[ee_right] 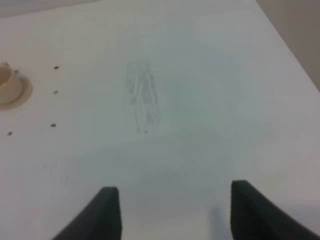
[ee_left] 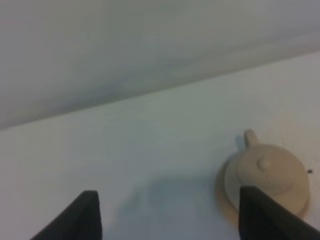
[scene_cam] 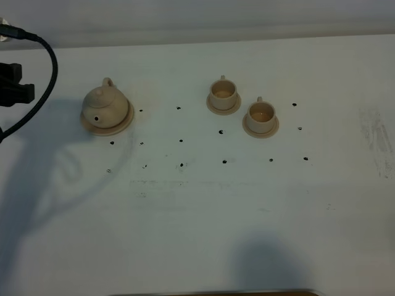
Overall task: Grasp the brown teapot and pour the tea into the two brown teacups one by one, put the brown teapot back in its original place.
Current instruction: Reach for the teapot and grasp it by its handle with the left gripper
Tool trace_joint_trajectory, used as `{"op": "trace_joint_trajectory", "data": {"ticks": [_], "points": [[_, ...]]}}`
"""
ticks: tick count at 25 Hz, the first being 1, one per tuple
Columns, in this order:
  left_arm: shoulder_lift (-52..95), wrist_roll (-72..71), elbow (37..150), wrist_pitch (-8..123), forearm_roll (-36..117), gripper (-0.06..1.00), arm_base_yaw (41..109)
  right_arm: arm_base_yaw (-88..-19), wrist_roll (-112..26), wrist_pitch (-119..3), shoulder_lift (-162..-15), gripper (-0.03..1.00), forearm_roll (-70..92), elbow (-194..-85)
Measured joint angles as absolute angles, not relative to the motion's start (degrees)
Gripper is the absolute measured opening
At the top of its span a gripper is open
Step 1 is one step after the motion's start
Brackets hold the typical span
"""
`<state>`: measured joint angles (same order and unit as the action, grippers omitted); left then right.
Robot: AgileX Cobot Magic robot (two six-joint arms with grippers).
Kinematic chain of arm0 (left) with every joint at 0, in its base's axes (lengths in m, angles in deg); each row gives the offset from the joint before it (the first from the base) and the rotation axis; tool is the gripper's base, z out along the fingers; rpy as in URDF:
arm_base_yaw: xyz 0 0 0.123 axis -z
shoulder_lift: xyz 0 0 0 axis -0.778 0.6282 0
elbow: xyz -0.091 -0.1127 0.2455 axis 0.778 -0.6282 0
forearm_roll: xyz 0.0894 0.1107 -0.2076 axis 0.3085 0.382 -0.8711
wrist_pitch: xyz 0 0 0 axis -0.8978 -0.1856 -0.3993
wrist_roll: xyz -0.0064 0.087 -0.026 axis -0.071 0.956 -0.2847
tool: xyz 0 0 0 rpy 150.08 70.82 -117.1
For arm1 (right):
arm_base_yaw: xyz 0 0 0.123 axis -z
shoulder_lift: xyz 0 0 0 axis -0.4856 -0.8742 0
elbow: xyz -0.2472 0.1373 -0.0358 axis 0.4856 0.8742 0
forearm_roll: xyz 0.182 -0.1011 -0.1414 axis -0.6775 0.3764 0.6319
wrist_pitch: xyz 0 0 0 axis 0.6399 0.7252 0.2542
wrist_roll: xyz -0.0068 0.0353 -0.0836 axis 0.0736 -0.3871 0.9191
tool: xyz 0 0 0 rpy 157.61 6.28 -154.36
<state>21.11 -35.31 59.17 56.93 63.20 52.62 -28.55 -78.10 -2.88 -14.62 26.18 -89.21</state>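
Brown teapot [scene_cam: 105,106] well apart from teacups [scene_cam: 223,94]

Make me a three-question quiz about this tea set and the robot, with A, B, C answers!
1. Where is the teapot? A. inside a cup B. in a gripper C. on its big saucer
2. How many teacups are there? A. one B. two C. four
3. The left gripper is: A. open and empty B. shut on the teapot C. shut on a cup
Answers: 1 C, the teapot rests on the big saucer. 2 B, two teacups show. 3 A, its jaws stand apart, nothing between.
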Motion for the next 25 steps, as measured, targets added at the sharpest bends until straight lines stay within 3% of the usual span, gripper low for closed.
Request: {"op": "trace_joint_trajectory", "data": {"ticks": [7,25], "points": [[27.36,-35.31,62.76,60.71,63.2,0.56,52.62,-28.55,-77.62,-2.88,-14.62,0.49,23.55,-89.21],[27.52,-35.31,63.15,57.62,63.2,0.56,52.62,-28.55,-76.64,-2.93,-14.62,0.49,19.51,-89.14]]}}
